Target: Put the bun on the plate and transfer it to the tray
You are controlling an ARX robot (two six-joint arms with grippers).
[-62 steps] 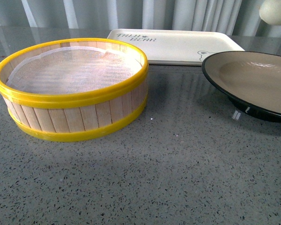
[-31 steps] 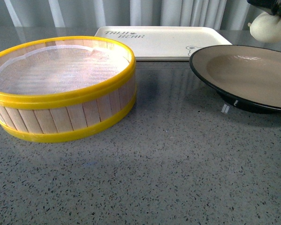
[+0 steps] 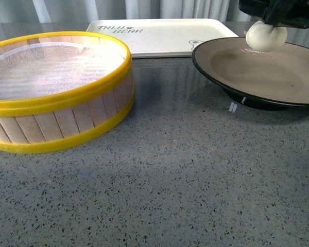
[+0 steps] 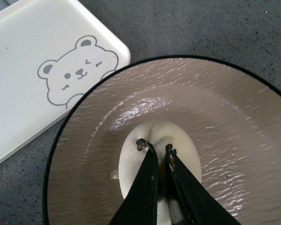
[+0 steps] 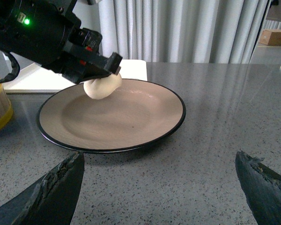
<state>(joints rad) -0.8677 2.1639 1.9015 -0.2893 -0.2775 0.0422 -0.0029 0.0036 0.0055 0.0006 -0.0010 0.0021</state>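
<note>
Left gripper clamped on the bun above the plate, toward its twelve o'clock side; right gripper spread apart, empty.

One bun, one plate, one tray and one yellow-rimmed steamer basket are in view.

Right rim of plate off-frame

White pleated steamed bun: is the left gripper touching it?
Touching. In the left wrist view the left gripper pinches the top of the round white steamed bun, no gap showing.
</note>
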